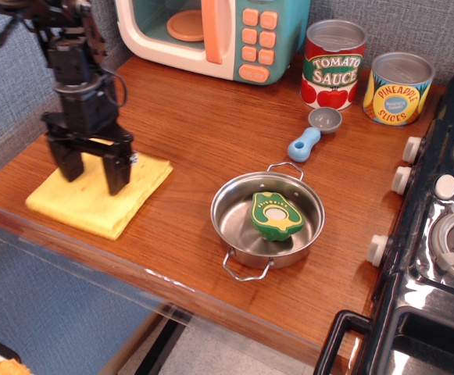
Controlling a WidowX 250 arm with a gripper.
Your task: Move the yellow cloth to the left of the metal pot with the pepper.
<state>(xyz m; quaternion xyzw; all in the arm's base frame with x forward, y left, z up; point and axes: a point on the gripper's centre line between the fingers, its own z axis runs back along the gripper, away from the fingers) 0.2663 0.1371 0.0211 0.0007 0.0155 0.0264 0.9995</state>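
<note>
The yellow cloth (94, 209) lies flat near the front left edge of the wooden table, to the left of the metal pot (228, 226). The green pepper half (275, 216) lies inside the pot. My gripper (92, 173) stands upright over the cloth with its two fingers spread wide apart. Both fingertips (119, 181) rest on the cloth's upper part. Nothing is held between the fingers. The gripper hides part of the cloth's back edge.
A toy microwave (211, 31) stands at the back. A tomato sauce can (334, 62) and a pineapple can (398, 87) stand at the back right. A blue scoop (311, 134) lies behind the pot. A toy stove (445, 234) borders the right side.
</note>
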